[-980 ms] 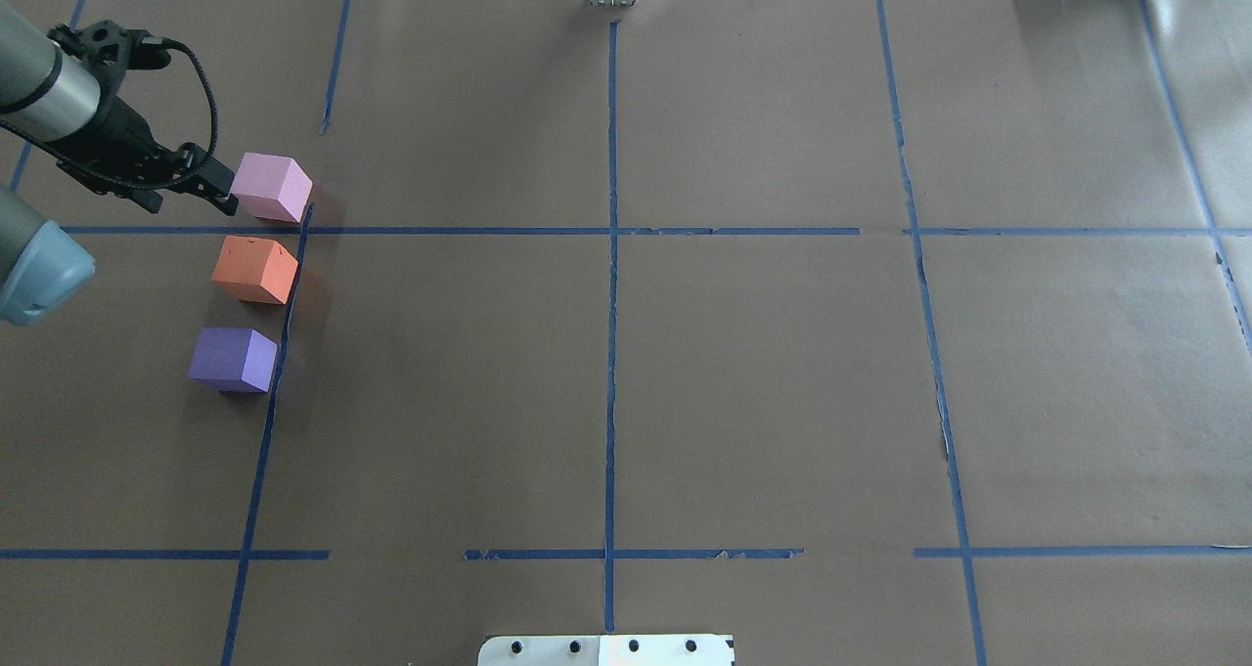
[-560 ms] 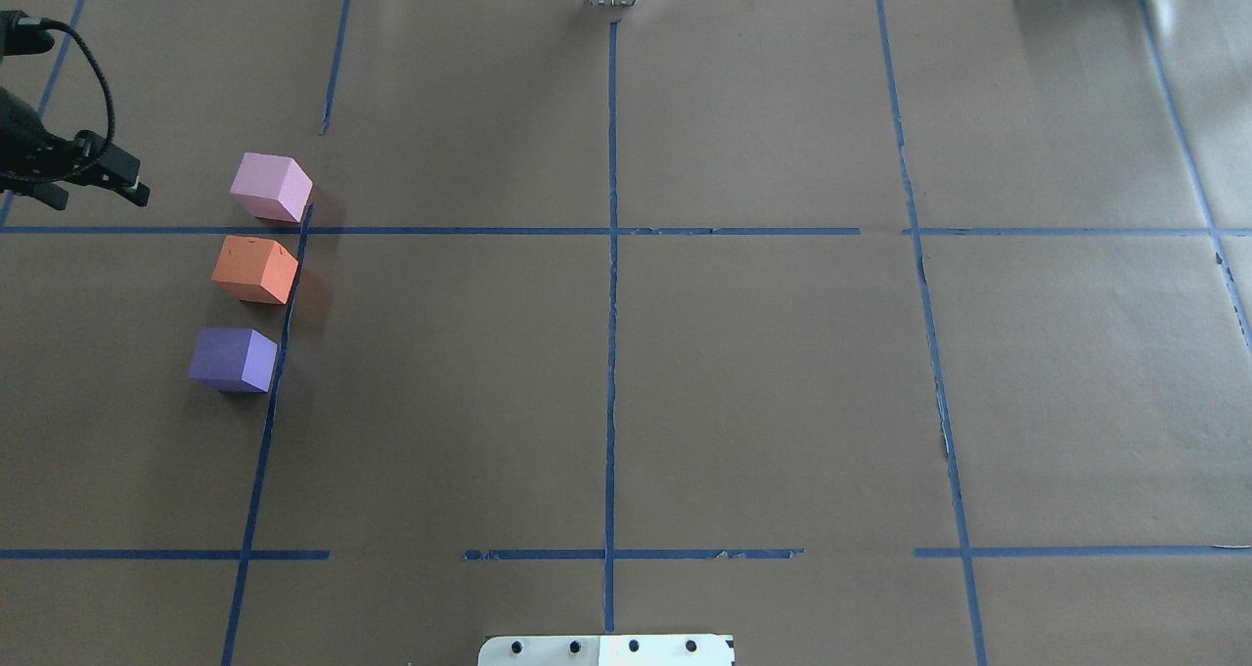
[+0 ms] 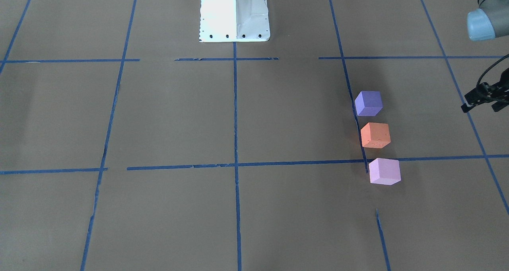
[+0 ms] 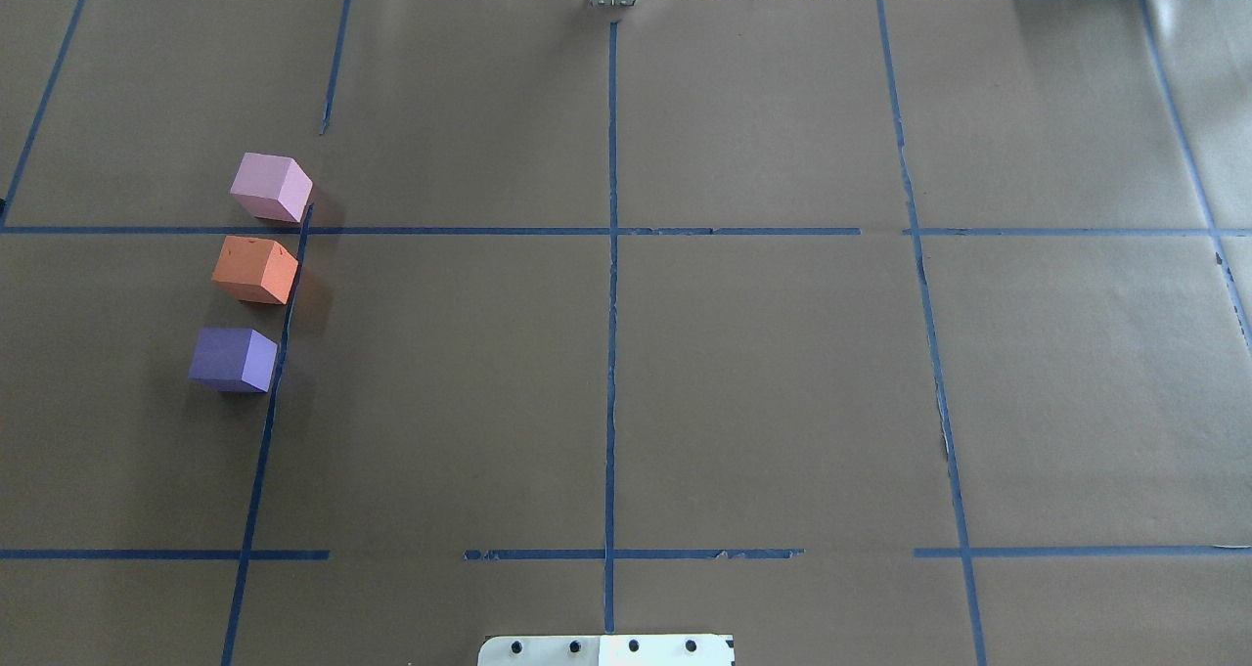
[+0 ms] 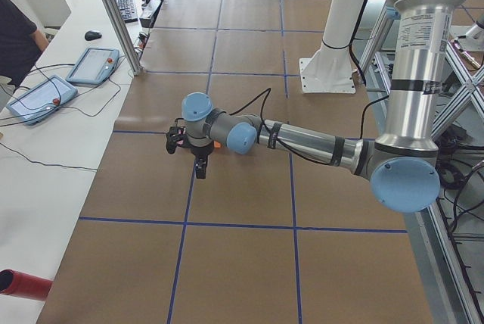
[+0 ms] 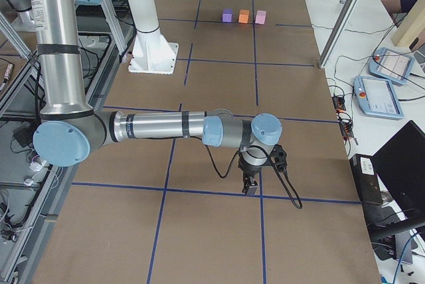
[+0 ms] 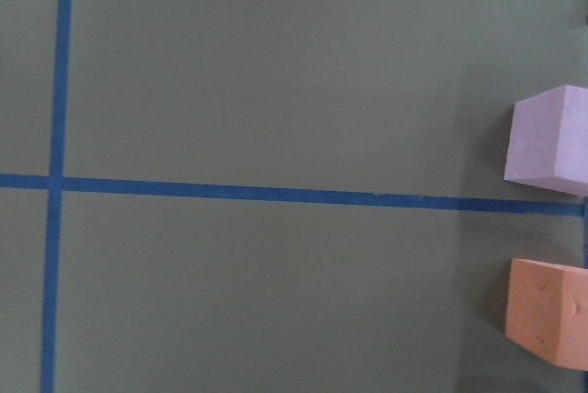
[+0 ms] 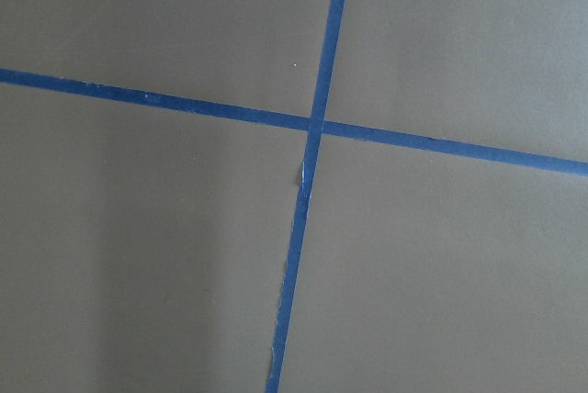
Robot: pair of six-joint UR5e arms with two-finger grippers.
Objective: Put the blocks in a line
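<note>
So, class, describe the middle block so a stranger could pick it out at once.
On the robot's left side of the brown table, three cubes stand in a row beside a blue tape line. The middle one is the only orange cube, between a pink cube and a purple cube.

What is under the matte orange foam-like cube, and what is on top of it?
The matte orange foam-like cube rests on the brown paper table covering. Nothing sits on its top. The patch directly beneath it is hidden.
</note>
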